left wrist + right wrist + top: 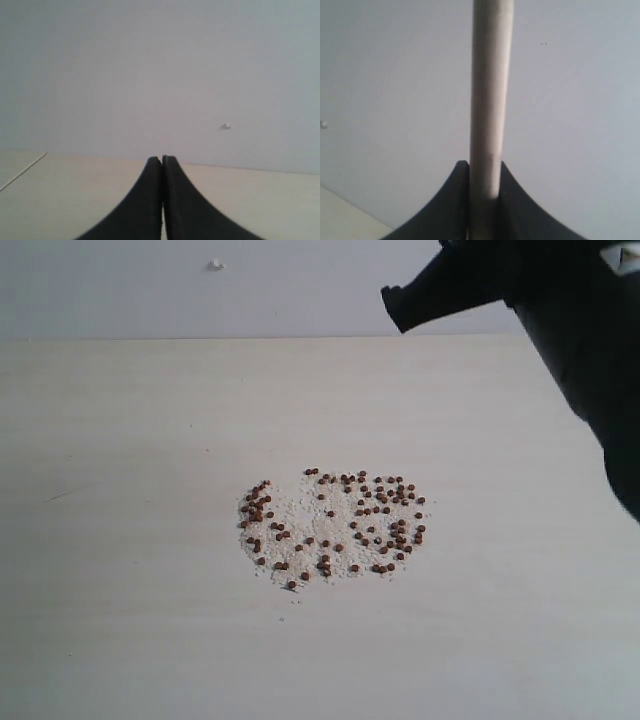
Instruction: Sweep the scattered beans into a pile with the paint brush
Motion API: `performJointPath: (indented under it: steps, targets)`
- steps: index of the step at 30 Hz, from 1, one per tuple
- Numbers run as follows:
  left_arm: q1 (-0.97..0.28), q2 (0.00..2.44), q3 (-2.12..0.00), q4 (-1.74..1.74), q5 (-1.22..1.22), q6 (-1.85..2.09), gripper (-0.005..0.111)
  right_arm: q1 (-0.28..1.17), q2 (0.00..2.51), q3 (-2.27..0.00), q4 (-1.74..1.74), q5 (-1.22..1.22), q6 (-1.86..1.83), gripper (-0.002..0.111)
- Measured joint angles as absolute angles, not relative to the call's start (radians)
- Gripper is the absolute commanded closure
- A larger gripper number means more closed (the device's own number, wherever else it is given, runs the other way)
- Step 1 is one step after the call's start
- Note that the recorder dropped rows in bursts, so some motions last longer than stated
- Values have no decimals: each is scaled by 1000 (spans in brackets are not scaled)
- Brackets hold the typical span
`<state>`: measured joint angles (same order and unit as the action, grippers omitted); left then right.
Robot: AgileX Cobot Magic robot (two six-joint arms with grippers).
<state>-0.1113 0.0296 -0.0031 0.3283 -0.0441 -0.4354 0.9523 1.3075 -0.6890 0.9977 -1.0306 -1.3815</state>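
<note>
The beans point(335, 525), tiny and reddish-brown, lie spread in a broad loose patch mixed with whitish crumbs at the middle of the pale table point(120, 540). No compact pile shows. In the right wrist view my right gripper point(485, 166) is shut on the paint brush point(491, 80), a pale bar seen edge-on; its bristles and ferrule are out of view. The right arm point(580, 350) hangs dark at the upper right, above and behind the beans. My left gripper point(162, 159) is shut with nothing in it, well above the table, and does not show in the exterior view.
A plain grey wall stands behind the table's far edge, with a small white mark point(216, 265) on it, and that white mark point(226, 126) also shows in the left wrist view. The table corner edge point(22, 171) runs near the left gripper.
</note>
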Motion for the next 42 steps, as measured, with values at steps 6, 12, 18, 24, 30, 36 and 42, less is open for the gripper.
performJointPath:
  steps: [6, 12, 18, 24, 30, 36, 42]
  targets:
    - [-111, 30, -3, 328, 22, -447, 107, 952, 1306, -522, 927, -1182, -1144, 108]
    - [-111, 30, -3, 330, 27, -449, 107, 952, 1305, -458, 922, -1193, -1079, 108]
    - [-111, 30, -3, 332, 27, -449, 107, 952, 1305, -451, 927, -1193, -1077, 108]
    - [-111, 30, -3, 332, 27, -449, 107, 952, 1305, -451, 964, -1197, -1077, 108]
    - [-111, 30, -3, 332, 27, -449, 107, 952, 1305, -451, 978, -1197, -1077, 108]
    - [-111, 30, -3, 332, 28, -449, 107, 932, 1307, -448, 991, -1197, -1072, 108]
    - [-111, 30, -3, 332, 28, -449, 107, 796, 1297, -448, 914, -1152, -971, 108]
